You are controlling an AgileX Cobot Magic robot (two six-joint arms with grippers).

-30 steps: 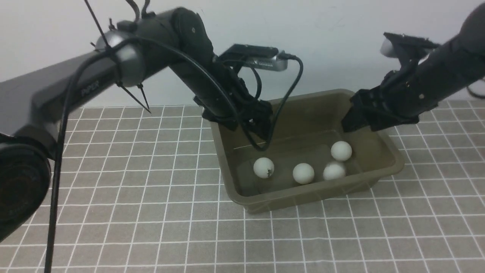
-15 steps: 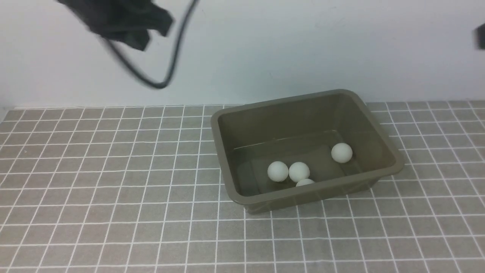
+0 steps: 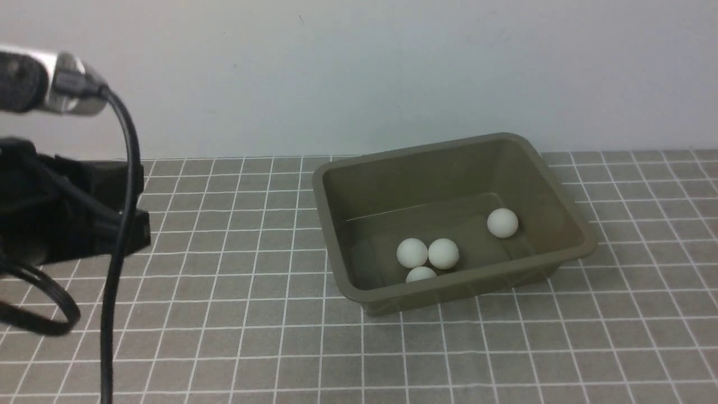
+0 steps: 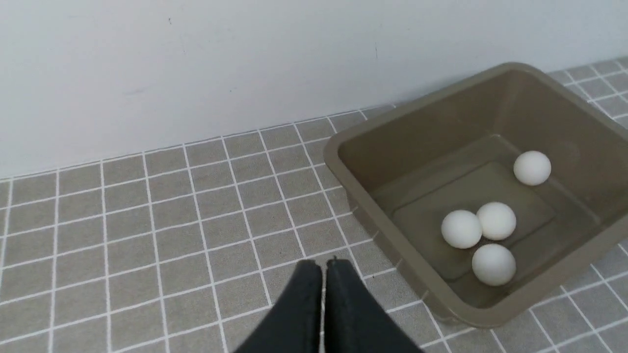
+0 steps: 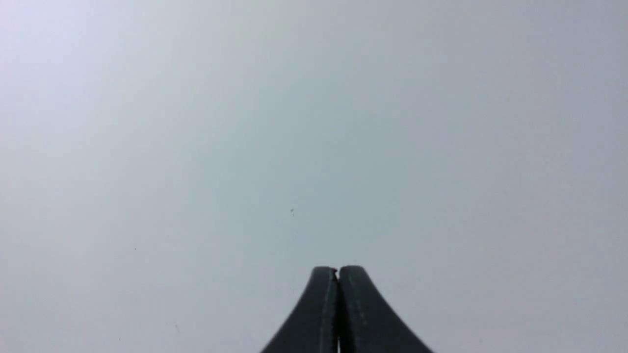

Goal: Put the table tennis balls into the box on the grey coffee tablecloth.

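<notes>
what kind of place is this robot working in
Probably a robot test bench or lab: a robot arm with a cable, a gridded cloth and a plain pale wall behind.

The front view looked forward and down from between the arms, with the whole box (image 3: 348,289) in sight. The left wrist view, also facing the pale wall (image 4: 147,88), saw the box from farther left; both shared the box and gridded cloth (image 3: 252,336). The right wrist view faced only pale wall beyond its gripper (image 5: 337,272).
</notes>
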